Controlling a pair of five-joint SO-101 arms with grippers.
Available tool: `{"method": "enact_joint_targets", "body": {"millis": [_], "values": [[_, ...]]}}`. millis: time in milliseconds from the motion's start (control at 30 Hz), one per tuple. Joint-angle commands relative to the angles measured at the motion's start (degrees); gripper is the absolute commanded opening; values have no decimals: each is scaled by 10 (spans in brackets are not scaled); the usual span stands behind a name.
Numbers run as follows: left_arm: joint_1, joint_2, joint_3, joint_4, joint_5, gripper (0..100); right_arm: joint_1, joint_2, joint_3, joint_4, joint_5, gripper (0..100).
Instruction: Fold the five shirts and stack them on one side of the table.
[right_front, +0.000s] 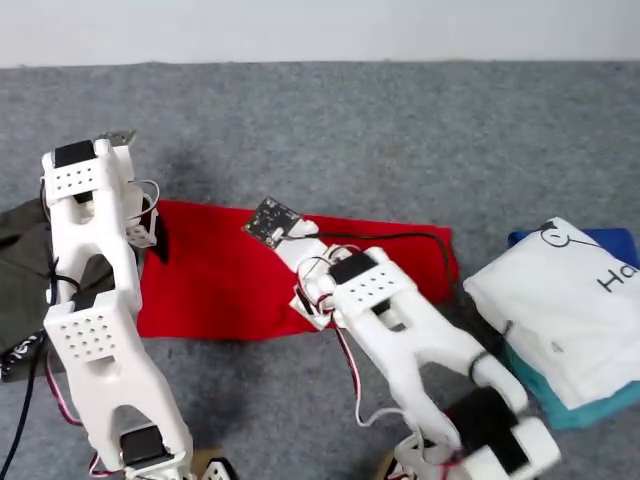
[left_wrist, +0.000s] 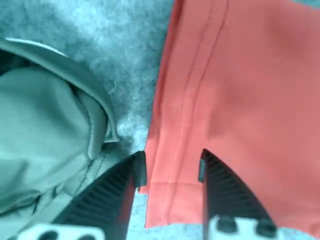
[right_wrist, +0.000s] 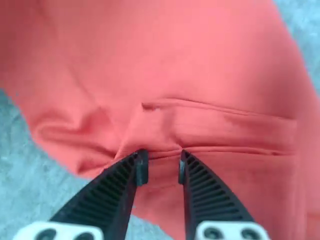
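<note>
Red shirt (right_front: 220, 270): lies flat mid tabletop (right_front: 350, 120) as a wide strip; long axis runs side to side in high view.
L end effector (left_wrist: 170, 170): at shirt's short end, nr the crumpled olive shirt (left_wrist: 45, 125); jaws apart, straddling the hemmed edge, tips low on cloth.
R end effector (right_wrist: 161, 167): over the near long edge, abt mid-length; jaws narrowly apart, seam + small ridge of cloth btwn them; looks unclamped.
Key relation: cloth sits right under both tools; L has the end, R the middle, so the other end is nearer R.
Arm pose: both reach fwd from the near side, wrists pitched down.
Stack: white shirt (right_front: 560, 310) on top, just beside red shirt's other end.
Next, prob.: close on edge, fold along the short axis.
</note>
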Motion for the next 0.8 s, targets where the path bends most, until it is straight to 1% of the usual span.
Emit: {"method": "enact_joint_targets", "body": {"millis": [0,133,267,333,400,533,633,700,767], "values": [[2,-42,-15,12,5,181,-2,44,-7,-87,-9,114],[2,-41,-15,12,5,181,-5,94,-7,-125,-6,114],[2,-38,-15,12,5,181,-5,97,-15,-123,-5,114],[2,-39,-15,12,5,181,-2,86,-22,-105,-5,114],[2,-40,-15,12,5,181,-2,52,-44,-47,-5,115],[2,-38,-15,12,5,183,3,-62,-116,145,-5,121],[2,-38,-15,12,15,185,31,-126,-178,260,-4,178],[2,-37,-15,12,31,185,56,-139,-211,314,-4,201],[1,-37,-15,11,38,185,74,-141,-229,343,-4,188]]}}
